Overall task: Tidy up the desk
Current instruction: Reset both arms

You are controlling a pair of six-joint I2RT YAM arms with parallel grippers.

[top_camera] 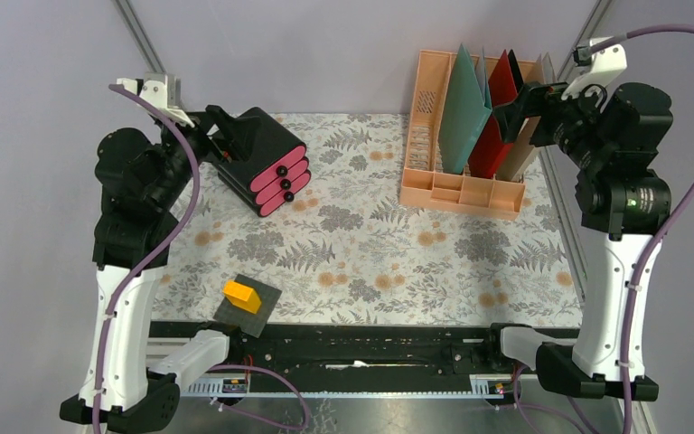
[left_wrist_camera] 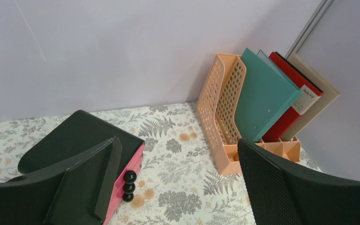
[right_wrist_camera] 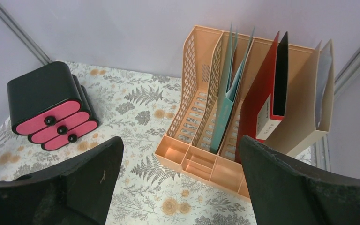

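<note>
The desk [top_camera: 370,244] is a tabletop under a pale cloth printed with grey ferns and orange flowers. My left gripper [top_camera: 220,136] hovers open at the far left, high above a black drawer box [top_camera: 267,163] with three pink fronts. In the left wrist view its jaws [left_wrist_camera: 178,154] stand wide with cloth and part of the file rack between them, the box [left_wrist_camera: 79,136] under the left finger. My right gripper [top_camera: 512,113] hangs open over the peach file rack [top_camera: 425,99] at the far right. Through that wrist camera the gripper [right_wrist_camera: 180,145] is empty above the desk [right_wrist_camera: 140,108].
The rack [right_wrist_camera: 192,61] holds a teal folder [top_camera: 464,108], a red one [top_camera: 503,86] and a beige one [top_camera: 529,154], with small trays along its front. A yellow block [top_camera: 242,294] lies on a dark grey square pad [top_camera: 257,312] at the near left edge.
</note>
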